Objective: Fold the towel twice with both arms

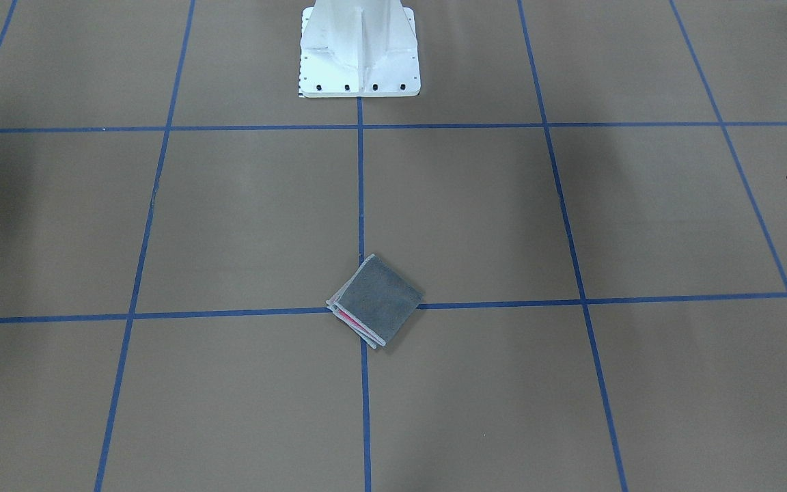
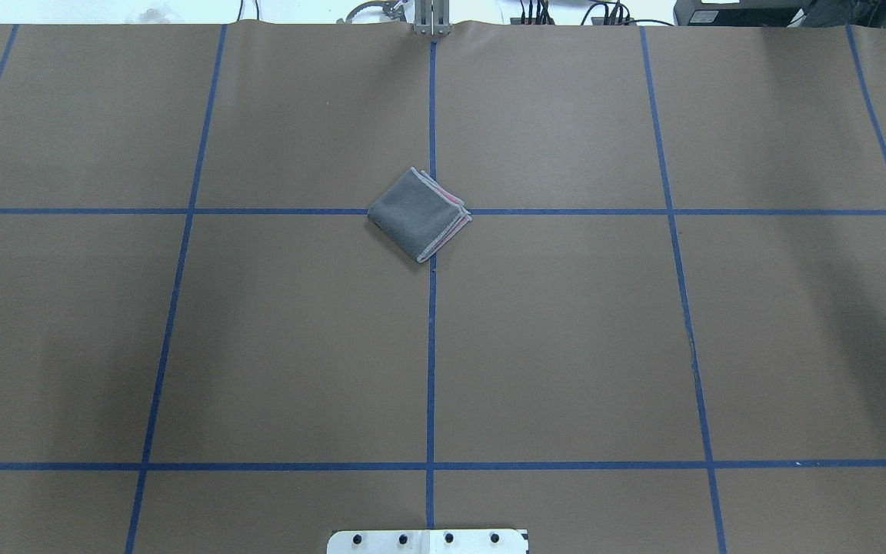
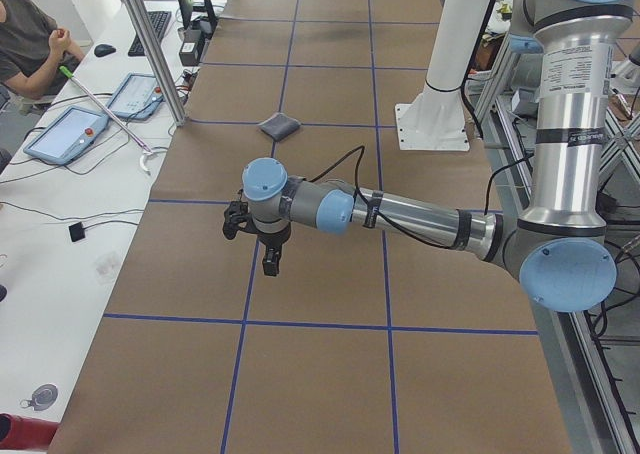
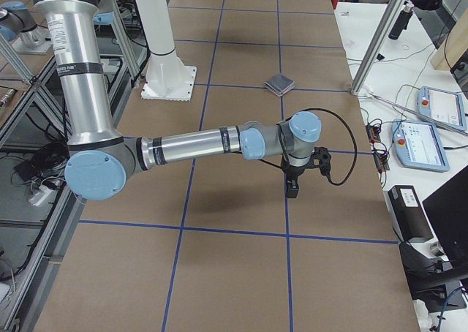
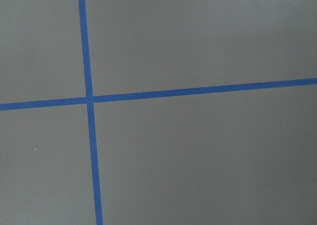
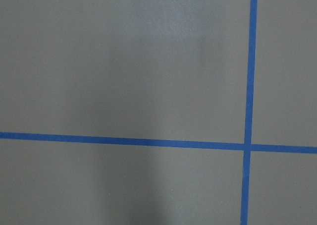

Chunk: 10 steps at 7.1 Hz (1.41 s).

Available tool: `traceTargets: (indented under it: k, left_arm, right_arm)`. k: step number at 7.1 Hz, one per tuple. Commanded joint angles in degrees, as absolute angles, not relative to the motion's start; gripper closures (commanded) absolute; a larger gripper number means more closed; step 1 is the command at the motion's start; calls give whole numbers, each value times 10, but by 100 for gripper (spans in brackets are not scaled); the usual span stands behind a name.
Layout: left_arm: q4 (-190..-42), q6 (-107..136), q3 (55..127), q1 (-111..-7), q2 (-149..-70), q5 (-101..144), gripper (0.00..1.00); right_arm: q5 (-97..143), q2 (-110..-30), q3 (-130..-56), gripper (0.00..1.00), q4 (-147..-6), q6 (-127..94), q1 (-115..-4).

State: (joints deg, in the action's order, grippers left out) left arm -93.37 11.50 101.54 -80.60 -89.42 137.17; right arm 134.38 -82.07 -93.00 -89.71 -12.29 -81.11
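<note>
1. Your left gripper [image 3: 270,264] hangs over the bare table [image 2: 181,346], well apart from the towel. Its jaws are wide open.
2. The towel [image 2: 418,214] lies mid-table on a crossing of the blue tape lines [image 2: 431,346]. It is a small folded square, dark grey face up, with pink peeking between the stacked edgings. Expect it to be light, soft and limp, with layers that slide. Pinch the stitched open corner through every layer, not the rounded fold.
3. Your right gripper [image 4: 292,191] hovers well apart from the towel too. Its jaws are wide open.
</note>
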Motion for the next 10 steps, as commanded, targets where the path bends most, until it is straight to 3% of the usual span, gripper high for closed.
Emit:
traceTargets:
  k: [1,10]
  left_arm:
    - [-935,113,1014,-806,-896,1371,0]
    - [-938,112,1010,-806,-891,1376,0]
  right_arm:
    - [1327,-850,-963,0,-894,-123,-811]
    - [1332,-858,-963,0,-893,-124,-811]
